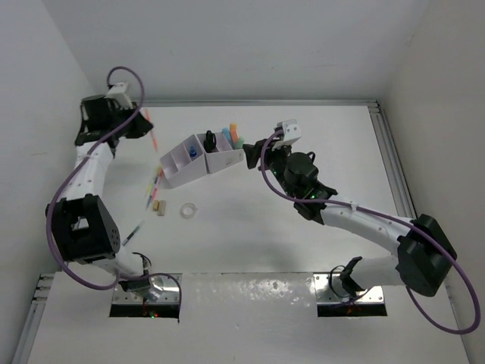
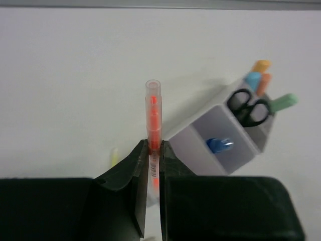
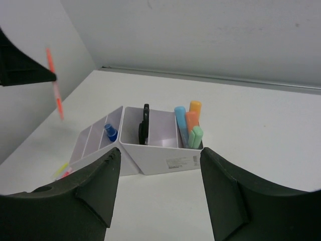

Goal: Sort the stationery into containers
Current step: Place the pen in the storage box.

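Your left arm (image 1: 79,227) is folding up from its base at the near edge and is reaching to the far left of the table (image 1: 250,227). The left gripper (image 2: 154,150) is pinching one orange pen (image 2: 153,108) between fingers that are almost closed. It is holding this pen in the air, to the left of the organiser (image 1: 182,176) and apart from it. Your right arm (image 1: 364,220) is stretching diagonally from the near right towards the middle. The right gripper (image 3: 160,150) is standing partly open with nothing between its fingers, just beside the right end of the organiser.

Going from near to far on the table, one clear tape ring (image 1: 188,210) is lying alone. A short pale piece (image 1: 159,205) is lying just to the left of it; whether it is one or two, I cannot tell. Then some loose pens (image 1: 155,184) are lying close together, and I cannot count them. Behind them, the one organiser is standing. It is holding one blue-capped bottle (image 2: 219,144), one pair of scissors (image 2: 248,108) and four capsule pieces (image 3: 188,123) standing in the end compartment: one blue, two orange, one green.
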Robot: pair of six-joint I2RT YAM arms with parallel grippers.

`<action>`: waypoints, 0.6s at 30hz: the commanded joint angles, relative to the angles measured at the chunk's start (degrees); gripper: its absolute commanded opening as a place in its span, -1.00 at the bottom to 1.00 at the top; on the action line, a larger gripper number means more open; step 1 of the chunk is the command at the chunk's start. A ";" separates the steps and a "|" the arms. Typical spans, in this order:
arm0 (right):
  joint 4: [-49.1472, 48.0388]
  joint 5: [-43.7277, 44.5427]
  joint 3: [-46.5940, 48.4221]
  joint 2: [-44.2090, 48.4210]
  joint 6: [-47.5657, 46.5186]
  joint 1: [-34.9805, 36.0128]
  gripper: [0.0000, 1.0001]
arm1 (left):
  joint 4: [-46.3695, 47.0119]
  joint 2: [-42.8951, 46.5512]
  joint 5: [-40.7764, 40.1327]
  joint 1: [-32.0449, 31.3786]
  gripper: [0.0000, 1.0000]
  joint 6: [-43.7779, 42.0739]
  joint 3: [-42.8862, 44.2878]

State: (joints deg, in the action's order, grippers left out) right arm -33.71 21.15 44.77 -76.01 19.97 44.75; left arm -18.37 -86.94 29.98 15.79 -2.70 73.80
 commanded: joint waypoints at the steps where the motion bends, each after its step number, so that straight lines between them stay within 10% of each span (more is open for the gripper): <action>1: -1.00 2.67 -0.56 3.14 0.86 -0.37 0.27 | 11.07 -2.27 -1.93 -7.42 -1.00 5.07 -0.41; 18: 2.95 4.43 -0.04 3.85 1.13 -0.46 0.28 | 26.10 -6.32 -6.95 -13.59 -1.00 0.94 -11.30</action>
State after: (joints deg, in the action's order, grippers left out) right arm -29.50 24.16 43.42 -73.03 21.02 44.38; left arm 2.70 -94.17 22.90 3.33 -0.01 64.34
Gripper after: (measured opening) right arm 0.636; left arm 0.075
